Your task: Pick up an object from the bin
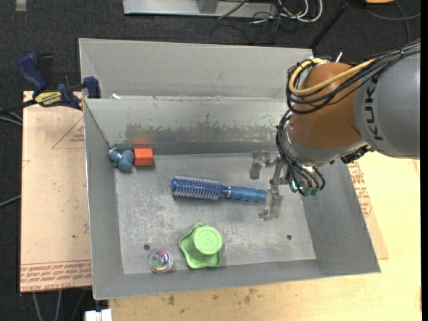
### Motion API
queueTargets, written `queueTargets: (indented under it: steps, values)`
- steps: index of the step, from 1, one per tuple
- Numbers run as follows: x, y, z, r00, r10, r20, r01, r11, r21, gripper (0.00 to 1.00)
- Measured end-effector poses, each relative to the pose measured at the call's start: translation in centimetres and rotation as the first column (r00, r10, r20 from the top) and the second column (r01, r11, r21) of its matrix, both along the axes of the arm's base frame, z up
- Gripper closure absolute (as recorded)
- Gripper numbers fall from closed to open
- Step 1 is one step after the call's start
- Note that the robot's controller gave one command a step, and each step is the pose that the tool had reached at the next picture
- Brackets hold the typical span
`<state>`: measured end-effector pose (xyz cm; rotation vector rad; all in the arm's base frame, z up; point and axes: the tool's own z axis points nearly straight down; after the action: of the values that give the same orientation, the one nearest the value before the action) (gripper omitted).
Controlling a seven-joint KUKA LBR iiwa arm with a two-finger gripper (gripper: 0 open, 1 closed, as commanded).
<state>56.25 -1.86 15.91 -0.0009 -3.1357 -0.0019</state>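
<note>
My gripper (264,186) hangs low over the right half of the bin floor, open, its two metal fingers (271,204) spread apart front to back. A blue hairbrush (200,190) lies across the middle of the bin, bristle head to the left and handle pointing right. The end of its handle reaches in between my fingers, one finger behind it and one just in front. I cannot tell whether either finger touches the handle.
A green flower-shaped cup (201,247) and a small shiny ball (160,261) lie near the front wall. An orange block (143,157) and a small blue-grey lump (122,159) sit in the back left corner. The arm's orange cover overhangs the right wall.
</note>
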Motion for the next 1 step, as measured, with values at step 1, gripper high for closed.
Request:
queueTargets:
  steps: [1]
  values:
    - [1.18, 3.4, -7.88, 0.995, -0.102, 0.001, 0.102, 0.995, 0.001, 0.0]
